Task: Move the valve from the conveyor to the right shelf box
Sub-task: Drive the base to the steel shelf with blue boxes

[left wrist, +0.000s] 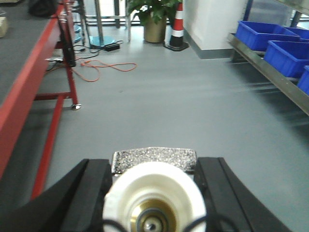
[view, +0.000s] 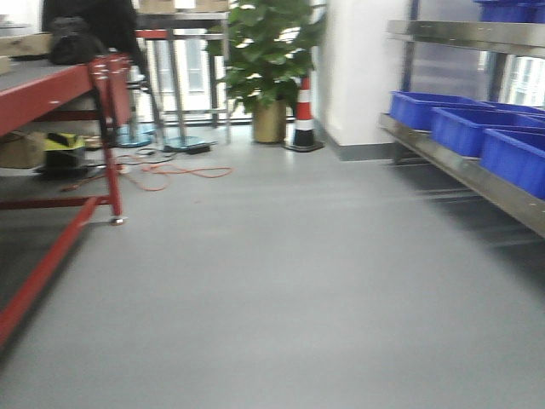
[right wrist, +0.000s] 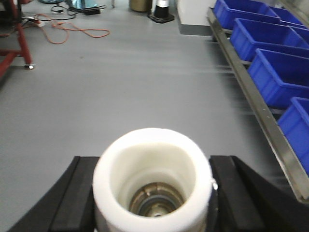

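The valve (left wrist: pixel 154 155) is showing only as a glittering silver block, sitting between the black fingers of the left gripper (left wrist: pixel 154 166) just behind a white round part (left wrist: pixel 154 193). The fingers are pressing in on both sides of it, so it looks clamped. The right gripper (right wrist: pixel 152 162) is flanking its own white round part; I cannot tell whether it is gripping anything.

The pickup looks finished: the valve is riding off the conveyor (view: pixel 30 75), which is lying to the left on its red frame (view: pixel 51 89). The drop into a blue bin (view: pixel 464 128) on the right shelf (view: pixel 460 170) is still waiting.

Bare grey floor (view: pixel 281 281) is opening wide between the two. The orange cable (view: pixel 179 175), traffic cone (view: pixel 304 119) and potted plant (view: pixel 268 51) are standing well ahead. The shelf's metal edge is the near hazard.
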You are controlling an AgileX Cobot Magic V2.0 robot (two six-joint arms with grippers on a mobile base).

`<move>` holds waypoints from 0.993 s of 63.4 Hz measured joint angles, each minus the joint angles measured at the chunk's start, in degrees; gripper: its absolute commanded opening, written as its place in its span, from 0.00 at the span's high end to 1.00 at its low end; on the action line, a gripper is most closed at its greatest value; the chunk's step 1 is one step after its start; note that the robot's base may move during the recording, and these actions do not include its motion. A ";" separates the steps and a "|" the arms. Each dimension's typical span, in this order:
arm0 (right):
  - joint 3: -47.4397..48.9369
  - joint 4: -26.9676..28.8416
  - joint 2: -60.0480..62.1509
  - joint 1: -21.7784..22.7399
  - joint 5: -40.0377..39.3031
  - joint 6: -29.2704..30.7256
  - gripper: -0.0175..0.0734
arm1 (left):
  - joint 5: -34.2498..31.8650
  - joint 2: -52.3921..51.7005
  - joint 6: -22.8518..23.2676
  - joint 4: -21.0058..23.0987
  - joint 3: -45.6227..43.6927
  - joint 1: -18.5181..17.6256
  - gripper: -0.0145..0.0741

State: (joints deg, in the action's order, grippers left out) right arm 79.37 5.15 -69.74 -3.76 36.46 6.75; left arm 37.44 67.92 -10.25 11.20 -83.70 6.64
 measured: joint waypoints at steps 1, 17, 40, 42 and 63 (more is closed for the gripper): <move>0.00 0.00 0.00 0.00 0.00 0.00 0.98 | 0.00 0.00 0.00 0.00 0.00 0.00 0.96; 0.00 0.00 0.00 0.00 0.00 0.00 0.98 | -0.10 0.00 0.00 0.00 0.00 0.00 0.96; 0.00 0.00 0.00 0.00 0.00 0.00 0.98 | -0.10 0.00 0.00 0.00 0.00 0.00 0.96; 0.00 0.00 0.00 0.00 0.00 0.00 0.98 | -0.10 0.00 0.00 0.00 0.00 0.00 0.96; 0.00 0.00 0.00 0.00 0.00 0.00 0.98 | -0.10 0.00 0.00 0.00 0.00 0.00 0.96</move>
State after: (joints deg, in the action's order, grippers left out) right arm 79.37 5.15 -69.74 -3.76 36.46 6.75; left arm 37.34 67.92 -10.25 11.20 -83.70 6.64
